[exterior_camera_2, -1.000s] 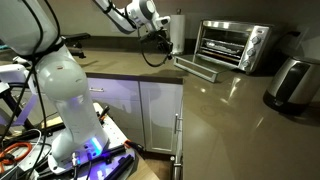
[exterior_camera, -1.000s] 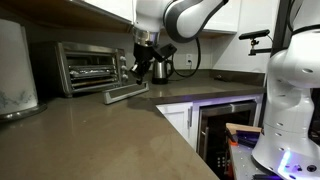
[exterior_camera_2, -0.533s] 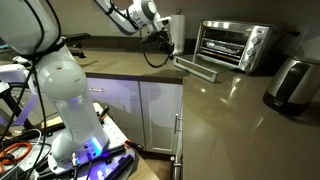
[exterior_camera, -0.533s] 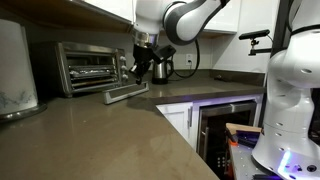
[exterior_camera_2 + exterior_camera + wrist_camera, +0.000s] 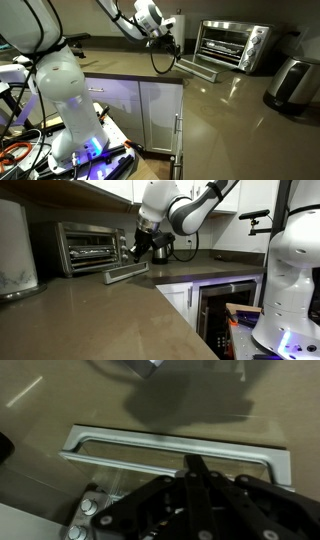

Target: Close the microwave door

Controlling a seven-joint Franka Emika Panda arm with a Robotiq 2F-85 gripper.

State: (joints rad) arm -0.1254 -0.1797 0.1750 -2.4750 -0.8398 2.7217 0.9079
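The silver-grey microwave (image 5: 88, 246) stands on the counter with its dark inside and wire rack showing; it also shows in an exterior view (image 5: 233, 45). Its door (image 5: 127, 273) lies folded down flat in front of it in both exterior views (image 5: 197, 68), bar handle along the outer edge. In the wrist view the door handle (image 5: 175, 445) runs across the frame. My gripper (image 5: 135, 250) hangs just above the door's outer edge (image 5: 172, 46). In the wrist view its fingers (image 5: 198, 464) are pressed together, holding nothing, tips over the handle.
A metal kettle (image 5: 160, 248) stands behind my gripper. A large white paper towel roll (image 5: 14, 245) stands at one end of the brown counter (image 5: 100, 315). A white robot base (image 5: 72, 149) stands on a table top.
My arm has swung its upper part sideways and the gripper has shifted slightly over the door's edge. The door has not moved.
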